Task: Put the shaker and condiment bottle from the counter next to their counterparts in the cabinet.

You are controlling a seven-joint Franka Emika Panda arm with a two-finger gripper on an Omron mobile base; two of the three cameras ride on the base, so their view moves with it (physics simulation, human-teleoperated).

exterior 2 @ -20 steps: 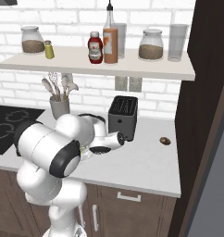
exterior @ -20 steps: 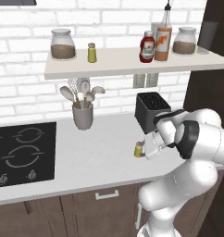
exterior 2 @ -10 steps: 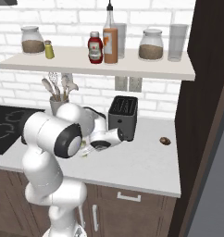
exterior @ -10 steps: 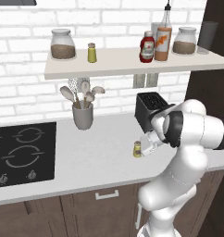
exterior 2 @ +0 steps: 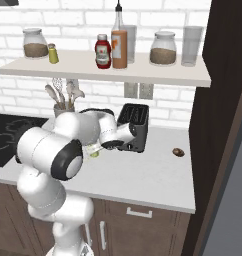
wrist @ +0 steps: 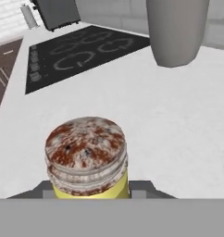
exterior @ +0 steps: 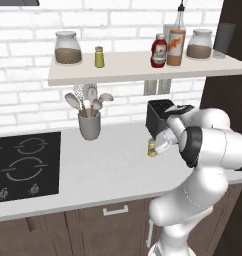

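Note:
The shaker (exterior: 152,148) (exterior 2: 94,152), small and olive-yellow, is held upright just above the white counter in front of the toaster. My gripper (exterior: 154,147) (wrist: 91,189) is shut on the shaker (wrist: 86,156), a dark fingertip on each side of its body just under the mottled cap. On the cabinet (exterior: 133,73) (exterior 2: 108,74) the tall orange condiment bottle (exterior: 176,44) (exterior 2: 119,46) stands right beside the red ketchup bottle (exterior: 159,51) (exterior 2: 102,52). The brighter yellow-green shaker (exterior: 99,57) (exterior 2: 53,53) sits further left on the same board.
A black toaster (exterior: 160,116) (exterior 2: 134,126) stands just behind the hand. A grey utensil holder (exterior: 89,126) (wrist: 176,30) is to the left, and the black cooktop (exterior: 23,165) (wrist: 86,51) lies beyond it. Glass jars (exterior: 68,48) (exterior 2: 162,49) stand on the shelf. A dark tall cupboard (exterior 2: 228,125) bounds the right.
The jaws have closed from wide open onto the shaker. The hand has risen with it, and the shaker is off the counter.

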